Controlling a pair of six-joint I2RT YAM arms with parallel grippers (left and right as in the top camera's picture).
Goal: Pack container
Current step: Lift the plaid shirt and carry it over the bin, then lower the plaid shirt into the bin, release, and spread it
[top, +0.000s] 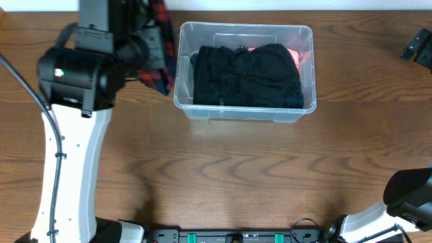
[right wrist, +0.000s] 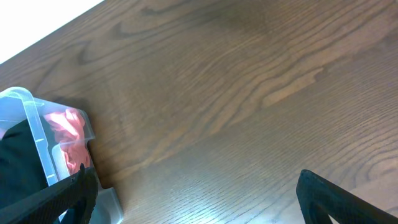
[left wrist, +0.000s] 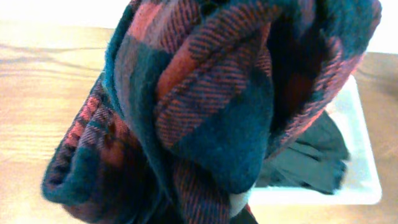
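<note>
The clear plastic container (top: 183, 101) stands at the table's back centre. It holds a black garment (top: 250, 77) and a pink item (top: 298, 57) in its far right corner. My left gripper (top: 154, 42) is just left of the container, shut on a red and dark-blue plaid cloth (top: 156, 73) that hangs from it. In the left wrist view the plaid cloth (left wrist: 217, 99) fills the frame and hides the fingers; the container (left wrist: 364, 180) and black garment (left wrist: 311, 162) show behind it. My right gripper (right wrist: 196, 186) is open and empty over bare table, right of the container (right wrist: 31, 118).
The wooden table (top: 236, 175) stretches in front of the container. My right gripper (top: 420, 47) sits at the far right edge. The left arm's white link (top: 67, 175) crosses the left side.
</note>
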